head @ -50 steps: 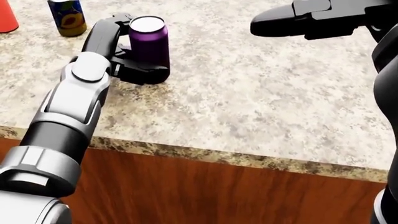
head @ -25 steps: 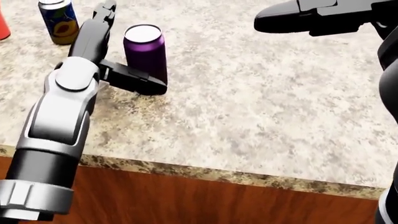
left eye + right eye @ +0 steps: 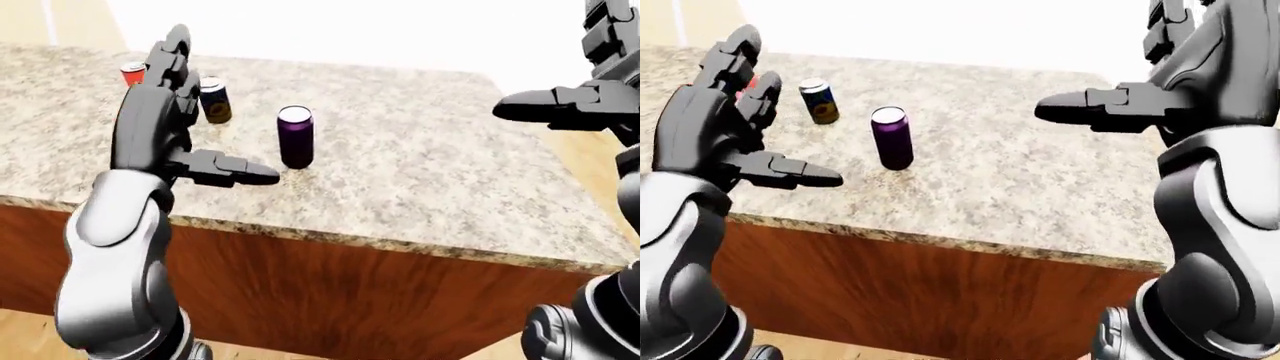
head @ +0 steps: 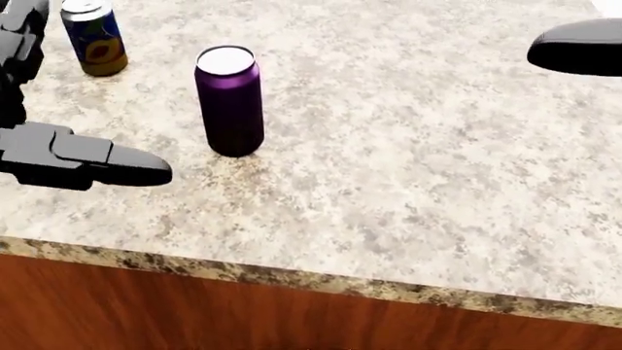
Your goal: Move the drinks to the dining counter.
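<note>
Both arms are raised with elbows bent. The left hand (image 3: 720, 120) is spread wide, fingers upright, thumb jutting toward the right of the view. The right hand (image 3: 1180, 75) is likewise spread, thumb pointing left, gripping nothing.

A simulated kitchen: granite counter (image 4: 408, 182) on wood-panelled base (image 3: 330, 285).

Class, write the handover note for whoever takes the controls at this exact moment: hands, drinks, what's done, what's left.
Left hand: open, empty, raised left of the purple can, not touching it.
Right hand: open, empty, held high at the right.
Drinks: purple can upright on the granite counter; blue can and red can upright further left.
Done: no drink is in hand.
Left: whether any still needs moving cannot be told from these views.
</note>
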You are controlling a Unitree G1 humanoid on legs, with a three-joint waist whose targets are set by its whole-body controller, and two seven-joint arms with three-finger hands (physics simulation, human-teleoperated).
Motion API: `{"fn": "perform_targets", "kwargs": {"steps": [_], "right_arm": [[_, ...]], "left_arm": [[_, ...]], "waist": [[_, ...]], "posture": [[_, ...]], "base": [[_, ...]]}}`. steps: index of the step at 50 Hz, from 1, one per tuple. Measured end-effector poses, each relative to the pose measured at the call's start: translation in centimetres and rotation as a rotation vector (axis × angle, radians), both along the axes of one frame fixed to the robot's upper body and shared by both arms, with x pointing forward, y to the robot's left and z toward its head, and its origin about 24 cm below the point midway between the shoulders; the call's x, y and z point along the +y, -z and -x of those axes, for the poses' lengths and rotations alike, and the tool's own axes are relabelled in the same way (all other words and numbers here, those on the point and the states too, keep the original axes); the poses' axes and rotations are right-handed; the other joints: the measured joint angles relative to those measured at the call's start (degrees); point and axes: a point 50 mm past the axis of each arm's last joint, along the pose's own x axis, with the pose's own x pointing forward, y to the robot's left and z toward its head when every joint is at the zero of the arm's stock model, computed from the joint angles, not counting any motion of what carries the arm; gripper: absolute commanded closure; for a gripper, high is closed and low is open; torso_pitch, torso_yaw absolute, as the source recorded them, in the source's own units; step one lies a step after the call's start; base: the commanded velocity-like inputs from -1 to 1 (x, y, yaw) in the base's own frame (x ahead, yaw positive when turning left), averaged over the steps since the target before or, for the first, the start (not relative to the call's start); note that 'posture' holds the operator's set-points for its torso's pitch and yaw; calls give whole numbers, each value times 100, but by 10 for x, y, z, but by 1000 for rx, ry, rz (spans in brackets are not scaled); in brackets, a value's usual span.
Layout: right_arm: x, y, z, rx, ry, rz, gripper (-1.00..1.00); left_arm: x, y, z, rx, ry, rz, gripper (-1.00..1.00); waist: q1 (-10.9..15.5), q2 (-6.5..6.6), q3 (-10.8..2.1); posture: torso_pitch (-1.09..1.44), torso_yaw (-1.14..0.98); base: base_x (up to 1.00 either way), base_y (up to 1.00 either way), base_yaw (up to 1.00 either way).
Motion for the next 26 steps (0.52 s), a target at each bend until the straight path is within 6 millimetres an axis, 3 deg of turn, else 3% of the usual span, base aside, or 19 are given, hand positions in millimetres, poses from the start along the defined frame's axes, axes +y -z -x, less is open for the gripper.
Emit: {"fn": "perform_targets", "kwargs": {"steps": [4,8,15,21,26], "right_arm": [[-17,-1,23,-37,73,-34,-100],[-34,6,53,-65,154,-59,-100],[-57,20,92,-54,238,-114,-100],[-68,15,131,-130,283,-143,-100],[-76,21,150,-143,300,-175,-100]], "left_arm": [[14,-17,30,-102,-45,52,-100],[27,-20,52,-153,-106,91,-100],[51,-15,69,-141,-224,67,-100],[50,-11,93,-115,-243,50,-100],[56,-9,104,-123,-270,86,-100]], "waist": [[12,-6,23],[40,-32,23],[2,-52,99],[-6,-9,120],[-12,49,147]], "posture": [[0,0],[0,0],[0,0],[0,0],[0,0]], "base": [[0,0,0],[0,0,0],[0,0,0],[0,0,0],[0,0,0]]}}
